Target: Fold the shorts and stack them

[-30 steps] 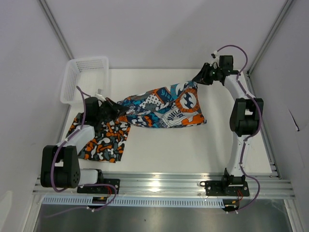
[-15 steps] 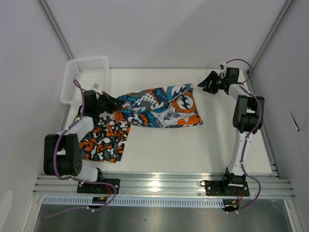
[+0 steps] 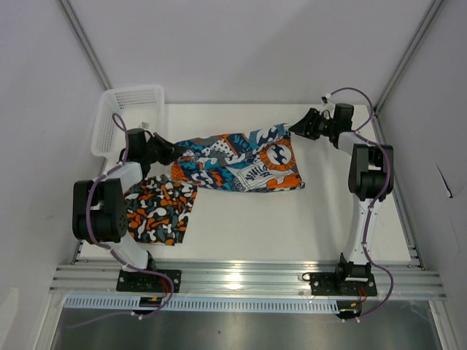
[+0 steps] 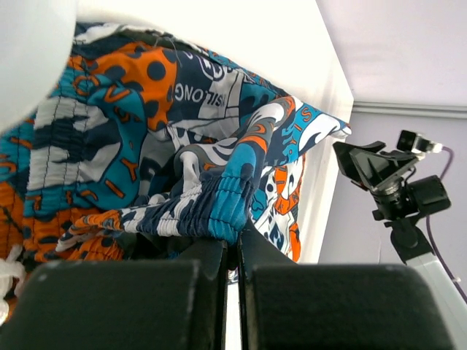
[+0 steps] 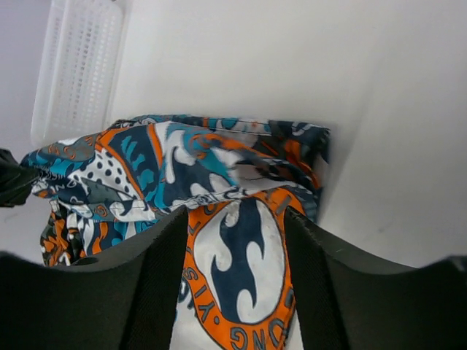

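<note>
**Graphic shorts** (image 3: 244, 164), in teal, orange, white and dark grey, lie spread but rumpled across the centre of the top view, on the white surface (image 3: 306, 219). The left claw (image 3: 166, 152) is clamped on their elastic waistband at centre left. The right claw (image 3: 298, 127) hangs with jaws wide at the fabric's upper right corner, gripping nothing. The camouflage shorts (image 3: 160, 211) lie flat at lower left, meeting the graphic pair at their upper edge.

Step in hand, as judged: flattening the graphic pair before folding. The next move calls for the right claw to close on that corner so both can draw the cloth taut.

Count: two shorts, two claws, one white mesh basket (image 3: 133, 93) at upper left.
</note>
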You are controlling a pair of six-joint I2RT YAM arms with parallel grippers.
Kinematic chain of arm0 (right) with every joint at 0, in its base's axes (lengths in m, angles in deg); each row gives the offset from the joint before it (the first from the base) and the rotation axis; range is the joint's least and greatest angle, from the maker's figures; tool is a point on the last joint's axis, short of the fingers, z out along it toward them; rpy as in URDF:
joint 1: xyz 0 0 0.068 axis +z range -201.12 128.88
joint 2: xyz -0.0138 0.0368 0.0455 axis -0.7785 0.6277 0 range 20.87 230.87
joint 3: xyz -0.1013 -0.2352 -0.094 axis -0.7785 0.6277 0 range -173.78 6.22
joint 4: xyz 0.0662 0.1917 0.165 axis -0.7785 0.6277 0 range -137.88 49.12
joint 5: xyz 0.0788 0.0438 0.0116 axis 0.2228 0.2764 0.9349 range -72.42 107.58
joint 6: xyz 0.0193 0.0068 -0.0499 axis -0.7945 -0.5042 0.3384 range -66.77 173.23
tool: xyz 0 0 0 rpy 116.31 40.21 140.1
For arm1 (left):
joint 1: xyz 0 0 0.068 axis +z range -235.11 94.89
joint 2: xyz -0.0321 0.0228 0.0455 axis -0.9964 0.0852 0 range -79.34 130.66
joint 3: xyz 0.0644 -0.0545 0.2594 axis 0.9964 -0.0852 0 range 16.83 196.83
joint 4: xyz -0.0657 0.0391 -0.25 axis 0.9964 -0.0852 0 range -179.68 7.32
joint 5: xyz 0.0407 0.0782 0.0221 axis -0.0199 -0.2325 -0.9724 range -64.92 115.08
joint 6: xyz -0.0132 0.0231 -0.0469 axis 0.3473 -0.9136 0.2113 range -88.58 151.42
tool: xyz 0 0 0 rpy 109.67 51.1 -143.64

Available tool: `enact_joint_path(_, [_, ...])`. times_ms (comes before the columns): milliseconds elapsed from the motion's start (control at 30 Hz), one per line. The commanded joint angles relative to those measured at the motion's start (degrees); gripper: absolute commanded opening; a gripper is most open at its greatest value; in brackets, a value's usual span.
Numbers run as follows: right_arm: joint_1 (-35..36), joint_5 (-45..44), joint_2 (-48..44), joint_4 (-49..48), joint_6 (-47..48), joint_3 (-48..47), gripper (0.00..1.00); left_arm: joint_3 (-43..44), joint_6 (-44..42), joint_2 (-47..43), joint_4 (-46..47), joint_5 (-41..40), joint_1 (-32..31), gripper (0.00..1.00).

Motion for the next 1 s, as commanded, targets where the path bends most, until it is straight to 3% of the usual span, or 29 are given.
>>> enact_joint_path(0, [1.6,1.1,0.1,-2.5,3.4,-2.9,0.59,4.3,-2.3,2.0,-0.2,0.7,0.6,0.0])
enact_joint_path(533, [2.3,-3.9,6.4,6.6,7.8,-11.3,0.58,7.3,-5.6,4.3,-2.8,-0.6,0.6,0.0])
enact_joint_path(767, [3.7,-3.8,7.0,7.3,8.5,-12.2,0.52,8.0,-5.9,5.0,-2.8,-0.4,0.6,0.0])
enact_joint_path(967, [5.2,-4.7,9.6,14.5,11.3,-17.9,0.5,8.3,-5.9,5.4,-2.9,-0.4,0.6,0.0])
